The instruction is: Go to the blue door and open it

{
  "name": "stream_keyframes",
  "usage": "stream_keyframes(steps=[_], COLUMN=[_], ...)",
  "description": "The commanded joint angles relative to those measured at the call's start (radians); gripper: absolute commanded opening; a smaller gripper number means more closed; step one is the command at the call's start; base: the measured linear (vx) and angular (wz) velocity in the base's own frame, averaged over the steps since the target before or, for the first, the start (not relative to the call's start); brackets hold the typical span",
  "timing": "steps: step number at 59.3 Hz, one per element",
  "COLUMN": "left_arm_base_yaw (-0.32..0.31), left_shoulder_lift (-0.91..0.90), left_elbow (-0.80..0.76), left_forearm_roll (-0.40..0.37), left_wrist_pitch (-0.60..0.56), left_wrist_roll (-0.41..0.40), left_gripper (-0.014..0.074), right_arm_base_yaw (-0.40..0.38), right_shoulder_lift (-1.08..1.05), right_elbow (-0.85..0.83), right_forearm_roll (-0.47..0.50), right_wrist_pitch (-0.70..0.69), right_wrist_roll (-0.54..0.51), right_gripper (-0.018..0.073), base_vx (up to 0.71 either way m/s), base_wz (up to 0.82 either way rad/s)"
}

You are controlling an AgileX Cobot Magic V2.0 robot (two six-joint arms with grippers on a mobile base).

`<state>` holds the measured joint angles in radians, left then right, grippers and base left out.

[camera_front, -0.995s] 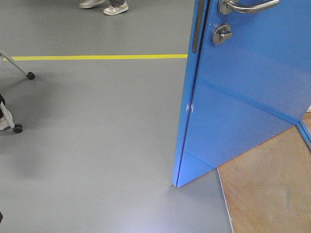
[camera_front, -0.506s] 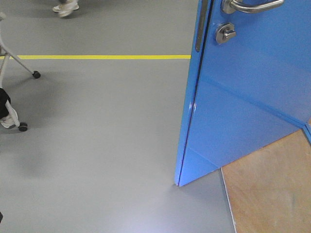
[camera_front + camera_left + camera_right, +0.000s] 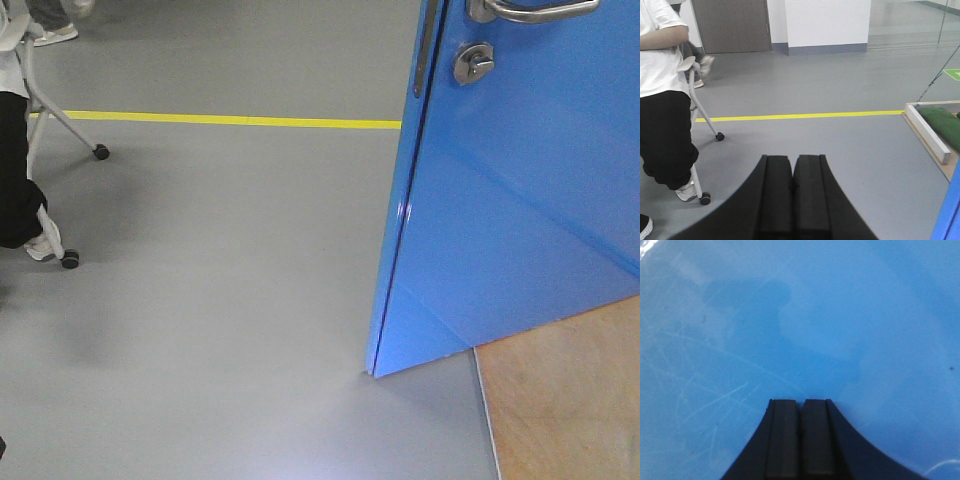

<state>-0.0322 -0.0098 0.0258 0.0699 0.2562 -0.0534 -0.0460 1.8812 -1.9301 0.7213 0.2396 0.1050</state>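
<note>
Here, in the front view the blue door (image 3: 520, 200) stands ajar at right, its lever handle (image 3: 530, 10) at the top edge; the left wrist view shows the left claw (image 3: 792, 160) pressed together over grey floor (image 3: 840, 165); in the right wrist view the right claw (image 3: 801, 402), also pressed together, faces the door's glossy panel.

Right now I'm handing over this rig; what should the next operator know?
Left gripper: shut, empty, pointing at the grey floor.
Right gripper: shut, empty, close to the blue door; contact cannot be told.
Door: ajar, free edge out over the grey floor; no gripper on its handle or lock.
Done: rig at the door, door partly open.
Left: swing it wider. Mind the person on the left.
</note>
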Motion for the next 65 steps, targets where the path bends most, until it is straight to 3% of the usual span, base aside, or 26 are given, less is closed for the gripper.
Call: stream_keyframes(steps=[1, 65], left_arm_base_yaw=[-0.001, -0.001], left_shoulder_lift=[-0.018, -0.018], left_elbow=[-0.024, -0.024], left_forearm_roll=[-0.002, -0.002], left_wrist_pitch=[-0.076, -0.076], left_wrist_roll=[-0.004, -0.004], left_gripper=[0.0071, 0.0071], right_arm_base_yaw=[0.016, 0.016], right_shoulder_lift=[-0.049, -0.049], right_elbow=[-0.030, -0.030], right_forearm_roll=[0.020, 0.020], right_wrist_pitch=[-0.039, -0.040], right_wrist_roll=[-0.010, -0.010], right_gripper=[-0.0004, -0.0004], base_vx=[0.11, 0.16], base_wz=[0.14, 0.03])
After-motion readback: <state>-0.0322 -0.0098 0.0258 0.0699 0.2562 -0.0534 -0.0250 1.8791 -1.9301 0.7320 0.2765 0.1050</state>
